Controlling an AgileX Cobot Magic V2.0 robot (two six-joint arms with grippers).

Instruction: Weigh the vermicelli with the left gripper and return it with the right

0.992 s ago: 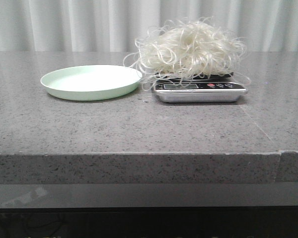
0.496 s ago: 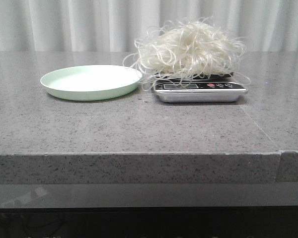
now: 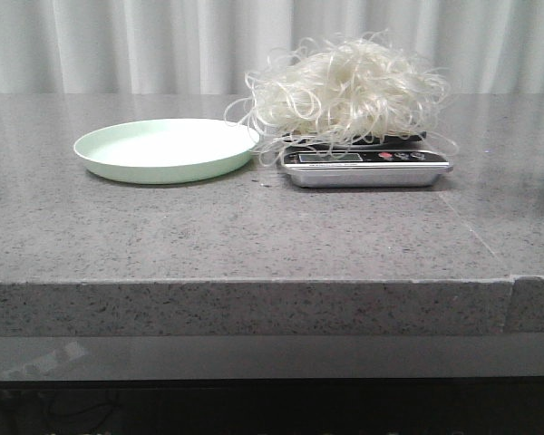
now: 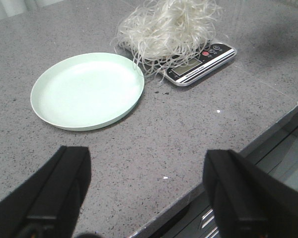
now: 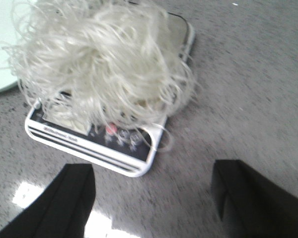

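The vermicelli [image 3: 344,89], a fluffy whitish mass of curly strands, sits on a small digital scale [image 3: 366,167] at the table's middle right. It also shows in the left wrist view [image 4: 169,25] and the right wrist view [image 5: 102,62]. The pale green plate [image 3: 166,149] lies empty to the left of the scale, some strands hanging over its rim. My left gripper [image 4: 146,188] is open and empty above the table's front edge, well short of the plate [image 4: 87,90]. My right gripper [image 5: 151,198] is open and empty, just short of the scale [image 5: 92,148]. Neither gripper shows in the front view.
The grey speckled stone table [image 3: 254,236] has its front edge [image 3: 254,281] near the camera. A pale curtain [image 3: 118,45] hangs behind the table. A grey frame bar and dark open space show below the table edge in the left wrist view.
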